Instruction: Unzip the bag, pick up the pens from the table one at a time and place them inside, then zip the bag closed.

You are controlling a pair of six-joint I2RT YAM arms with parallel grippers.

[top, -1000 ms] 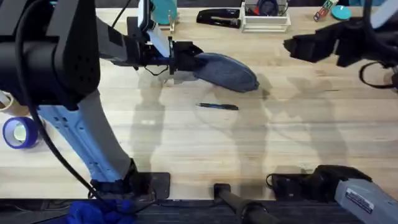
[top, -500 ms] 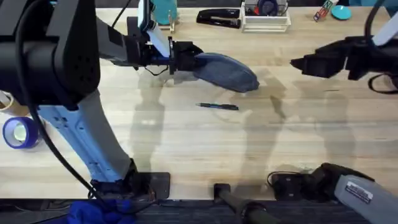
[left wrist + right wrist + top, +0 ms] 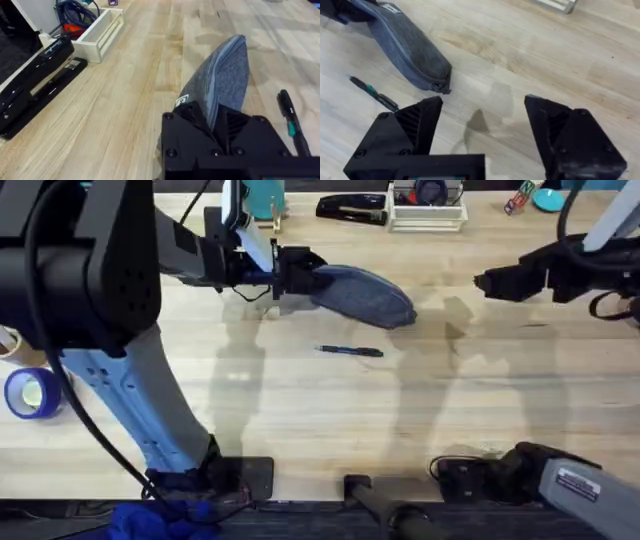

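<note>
The grey-blue bag (image 3: 365, 295) lies on the table (image 3: 300, 410), its zipper seam running along the top. My left gripper (image 3: 288, 275) is shut on the bag's left end; in the left wrist view the fabric (image 3: 225, 75) is pinched between the black fingers (image 3: 192, 117). A slim dark pen (image 3: 350, 351) with a bluish-green section lies just in front of the bag, apart from it. Right of the bag, my right gripper (image 3: 484, 282) hovers open with nothing between its fingers. Its wrist view shows the bag's right end (image 3: 412, 47) and the pen (image 3: 372, 92) ahead of the gripper (image 3: 485, 117).
A black stapler (image 3: 352, 208) and a white tray (image 3: 428, 210) stand at the back edge, behind the bag. A blue tape roll (image 3: 30, 393) lies at the far left. Bare tabletop spreads in front of the pen.
The right gripper has moved toward the near side and slightly right, away from the back edge. The left gripper, bag and pen have not moved.
</note>
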